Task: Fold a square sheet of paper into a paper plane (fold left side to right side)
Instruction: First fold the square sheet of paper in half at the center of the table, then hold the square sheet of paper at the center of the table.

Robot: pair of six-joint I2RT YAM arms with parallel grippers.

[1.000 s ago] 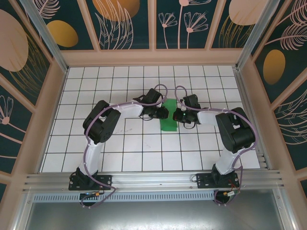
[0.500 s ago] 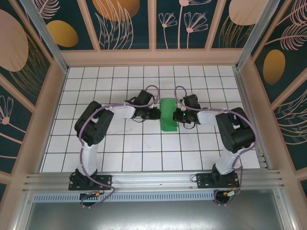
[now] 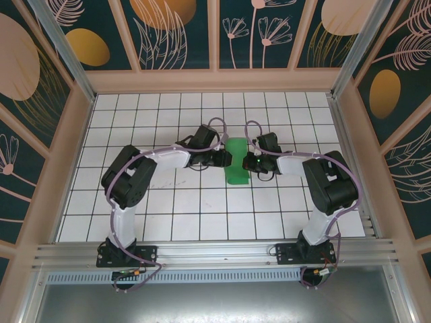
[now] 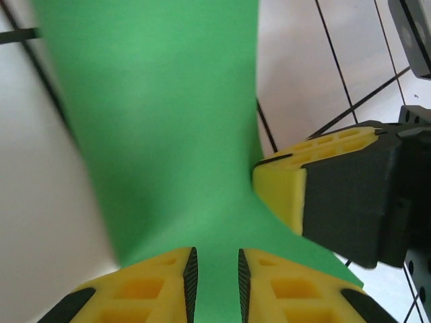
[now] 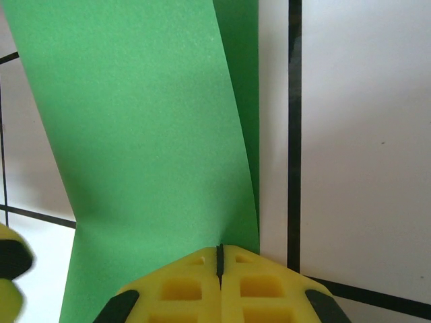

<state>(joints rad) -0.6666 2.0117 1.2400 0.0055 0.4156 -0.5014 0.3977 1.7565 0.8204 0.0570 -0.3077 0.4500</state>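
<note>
The square sheet of paper (image 3: 236,163) lies folded into a narrow bright-green strip mid-table, running away from the arms. My left gripper (image 3: 227,158) is at the strip's left edge; in the left wrist view its fingertips (image 4: 217,269) hover over the green paper (image 4: 168,121) with a narrow gap between them and nothing pinched. My right gripper (image 3: 248,162) is at the right edge. Its jaws (image 5: 219,250) are shut, tips against the paper (image 5: 141,134) where the slightly lifted upper layer's edge ends. The right gripper's yellow finger (image 4: 289,195) shows in the left wrist view.
White tiled floor (image 3: 202,208) with black grid lines surrounds the paper. Wooden walls (image 3: 215,81) with patterned panels enclose the back and sides. An aluminium rail (image 3: 215,254) carries both arm bases at the near edge. The left gripper's yellow tip (image 5: 10,269) shows at the right wrist view's left edge.
The left gripper drew back left off the paper, then returned right to the strip's left edge. The right gripper stayed shut in place.
</note>
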